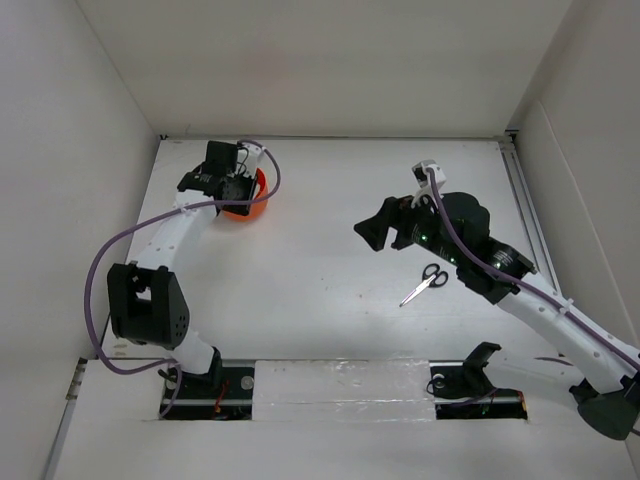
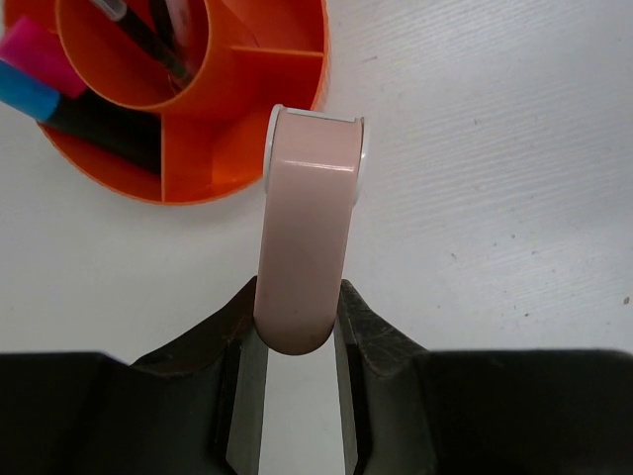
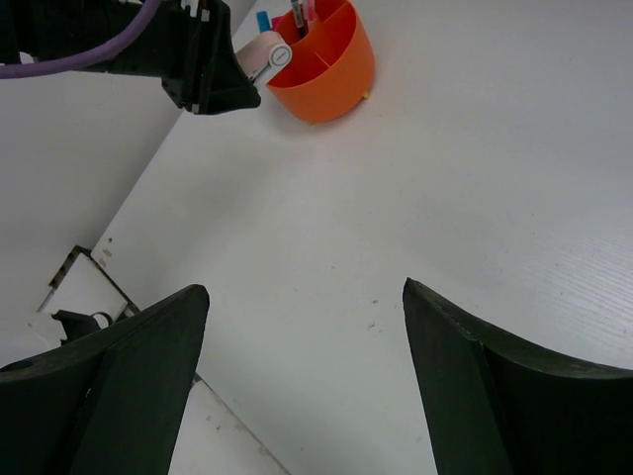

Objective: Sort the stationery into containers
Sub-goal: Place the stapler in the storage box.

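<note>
Pens (image 2: 158, 45) and highlighters (image 2: 49, 84) sit in the orange organiser (image 2: 237, 148) at the desk's (image 1: 320, 310) 10 o'clock, the left hand (image 2: 297, 312) pinches a pink item (image 2: 309, 218) at its rim, and scissors (image 1: 425, 283) wait at 4 o'clock near the empty, wide-open right hand (image 3: 305, 292)

Orange organiser (image 2: 213, 148): smooth moulded plastic, slight gloss. The pale pink item (image 2: 307, 228) in the left gripper (image 2: 297, 322) is also smooth plastic, with a satin sheen, a soft highlight band and a white rim at its far end. Fingers (image 2: 381, 341) of that gripper and of the right gripper (image 3: 305, 288) look like matt black plastic, faintly grainy. Table (image 2: 495, 198) is matt white with fine parallel grain lines and a few dark specks; scissors (image 1: 425, 283) have bright metal blades, handle material unclear.
</note>
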Robot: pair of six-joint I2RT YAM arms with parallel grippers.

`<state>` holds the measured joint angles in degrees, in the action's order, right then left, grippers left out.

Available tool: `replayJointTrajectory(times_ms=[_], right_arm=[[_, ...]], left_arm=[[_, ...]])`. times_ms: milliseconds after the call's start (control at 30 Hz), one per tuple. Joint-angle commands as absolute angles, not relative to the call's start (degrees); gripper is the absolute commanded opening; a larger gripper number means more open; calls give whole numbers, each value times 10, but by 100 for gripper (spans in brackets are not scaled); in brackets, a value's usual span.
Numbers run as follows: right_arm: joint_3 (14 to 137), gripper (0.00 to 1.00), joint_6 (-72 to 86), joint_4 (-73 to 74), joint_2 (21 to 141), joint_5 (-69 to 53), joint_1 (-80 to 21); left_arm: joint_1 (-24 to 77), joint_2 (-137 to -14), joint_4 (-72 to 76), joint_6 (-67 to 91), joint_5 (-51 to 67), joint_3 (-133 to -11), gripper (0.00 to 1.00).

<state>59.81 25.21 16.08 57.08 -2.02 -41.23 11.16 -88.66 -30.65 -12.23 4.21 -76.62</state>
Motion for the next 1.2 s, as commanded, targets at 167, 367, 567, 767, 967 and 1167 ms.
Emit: replayJointTrajectory(times_ms=[167,367,567,767,967,1167], right_arm=[[595,85,243,136,562,-43,-408],[595,85,243,136,557,-43,-408],[590,85,238,136,552,-43,-408],[590,85,238,136,552,-43,-408],[590,85,238,131,552,-43,-408],[584,85,238,131,552,-43,-408]], left_arm=[[112,-851,-297,-115,33,-751,0],[112,-888,-315,-115,14,-785,0],[112,-907,-330,-115,-11,-803,0],[112,-912,-330,-115,-31,-817,0],[112,-934,-336,-115,-47,-830,0],[112,-946,-336,-110,-58,-830,0]])
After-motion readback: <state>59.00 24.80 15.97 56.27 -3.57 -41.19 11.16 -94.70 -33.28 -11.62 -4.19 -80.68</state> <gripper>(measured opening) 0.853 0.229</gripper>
